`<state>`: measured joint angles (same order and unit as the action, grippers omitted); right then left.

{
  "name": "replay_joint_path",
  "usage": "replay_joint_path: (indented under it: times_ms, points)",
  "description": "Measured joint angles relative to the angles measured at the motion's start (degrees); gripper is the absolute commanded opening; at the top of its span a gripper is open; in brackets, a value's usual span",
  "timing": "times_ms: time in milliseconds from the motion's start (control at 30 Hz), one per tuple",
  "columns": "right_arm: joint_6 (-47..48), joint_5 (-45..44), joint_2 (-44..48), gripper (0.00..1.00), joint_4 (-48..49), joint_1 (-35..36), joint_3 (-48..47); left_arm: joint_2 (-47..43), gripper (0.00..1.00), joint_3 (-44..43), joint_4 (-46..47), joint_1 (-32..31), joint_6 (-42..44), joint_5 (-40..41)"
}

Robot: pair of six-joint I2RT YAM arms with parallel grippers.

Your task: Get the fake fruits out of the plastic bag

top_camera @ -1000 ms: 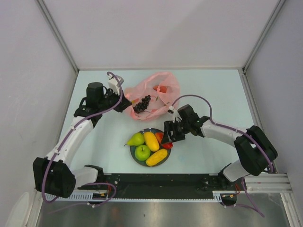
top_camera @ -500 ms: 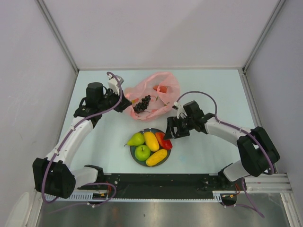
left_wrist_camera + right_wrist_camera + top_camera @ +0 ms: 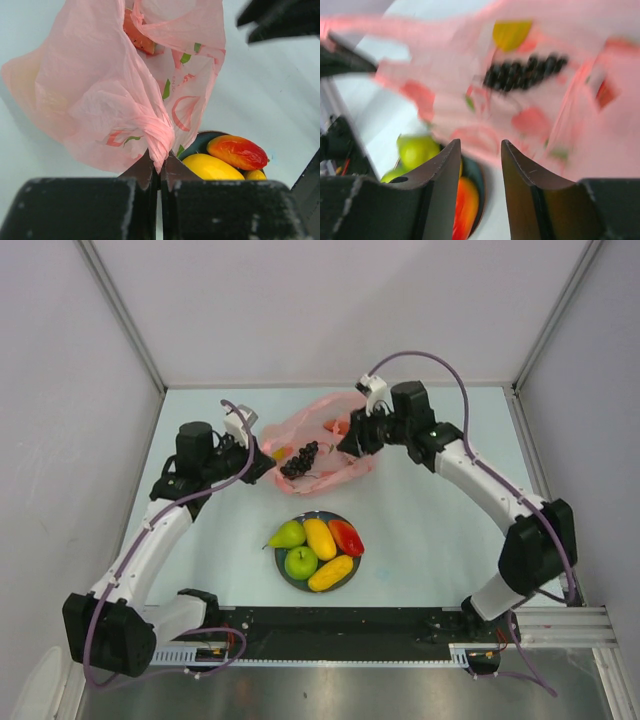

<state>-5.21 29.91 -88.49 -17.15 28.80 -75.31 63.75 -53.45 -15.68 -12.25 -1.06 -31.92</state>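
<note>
The pink plastic bag [image 3: 322, 445] lies at the back middle of the table. It holds dark purple grapes [image 3: 300, 458], a yellow piece [image 3: 277, 453] and a watermelon slice [image 3: 343, 427]. My left gripper [image 3: 262, 456] is shut on the bag's twisted left handle [image 3: 159, 135]. My right gripper [image 3: 350, 440] is open and empty above the bag's right side, its fingers [image 3: 520, 165] pointing at the grapes [image 3: 522, 72]. The dark plate [image 3: 283, 569] holds a green pear [image 3: 287, 534], a green apple [image 3: 300, 562], two yellow mango pieces [image 3: 320, 538] and a red piece [image 3: 347, 537].
Grey walls close in the table on the left, back and right. The plate's rim [image 3: 199, 142] sits just in front of the bag. The arm bases and a black rail [image 3: 330, 625] run along the near edge.
My right gripper has left the red piece on the plate and moved back and up to the bag's right side. The left gripper still holds the bag's handle.
</note>
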Motion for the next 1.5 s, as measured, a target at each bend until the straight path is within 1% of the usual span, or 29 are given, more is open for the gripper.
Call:
replay_joint_path:
  times_ms: [100, 233, 300, 400, 467, 500, 633, 733, 867, 1000, 1067, 1133, 1300, 1400, 1500]
  points:
    - [1.2, -1.1, -6.7, 0.40, 3.3, 0.6, -6.9, -1.7, 0.00, 0.8, -0.7, 0.0, 0.3, 0.0]
    - [1.8, -2.7, -19.1, 0.39, 4.8, 2.5, -15.4, -3.8, 0.00, 2.3, -1.7, 0.0, 1.4, 0.1]
    - [1.8, -4.2, -23.5, 0.38, 5.2, 3.5, -16.7, -4.5, 0.00, 3.2, -1.9, 0.2, 1.6, 0.2]
    - [1.6, -8.2, -29.1, 0.41, 5.0, 4.5, -16.9, -5.5, 0.00, 4.2, -2.5, 0.6, 1.6, 0.5]
    - [1.4, -11.6, -31.5, 0.41, 4.9, 4.7, -16.8, -5.8, 0.00, 4.5, -2.7, 0.9, 1.6, 0.7]
    - [1.5, -13.5, -32.2, 0.42, 5.0, 4.5, -16.8, -5.8, 0.01, 4.6, -2.7, 0.9, 1.6, 0.7]
    - [4.7, -18.9, -32.6, 0.62, 5.2, 2.8, -17.9, -5.7, 0.00, 4.6, -2.6, 1.1, 1.6, 0.7]
    - [8.9, -22.7, -33.5, 0.70, 5.8, 1.3, -21.2, -4.8, 0.00, 4.6, -2.5, 1.1, 1.5, 0.4]
    - [14.9, -29.2, -35.6, 0.72, 8.0, -0.5, -25.4, -2.6, 0.00, 4.5, -2.3, 1.1, 1.5, 0.1]
    - [19.6, -34.4, -37.6, 0.72, 9.0, -1.4, -25.6, 0.5, 0.00, 2.8, -2.0, 0.9, 0.5, -0.2]
    - [21.1, -35.9, -38.0, 0.74, 9.1, -1.6, -25.2, 2.0, 0.00, 1.6, -1.7, 0.4, -0.5, -0.2]
    - [22.4, -36.0, -38.0, 0.77, 9.0, -1.8, -24.6, 3.4, 0.00, 0.3, -1.2, -0.7, -1.8, -0.2]
    - [24.4, -34.0, -38.0, 0.79, 8.9, -1.8, -25.0, 5.7, 0.00, -1.2, 0.7, -3.3, -4.6, -0.3]
    - [25.5, -32.6, -39.1, 0.80, 8.7, -1.9, -27.4, 6.6, 0.00, -1.6, 0.9, -3.4, -5.0, -0.2]
    - [26.6, -31.7, -41.4, 0.83, 9.0, -2.2, -31.3, 7.0, 0.00, -2.0, 0.5, -3.4, -5.0, -0.2]
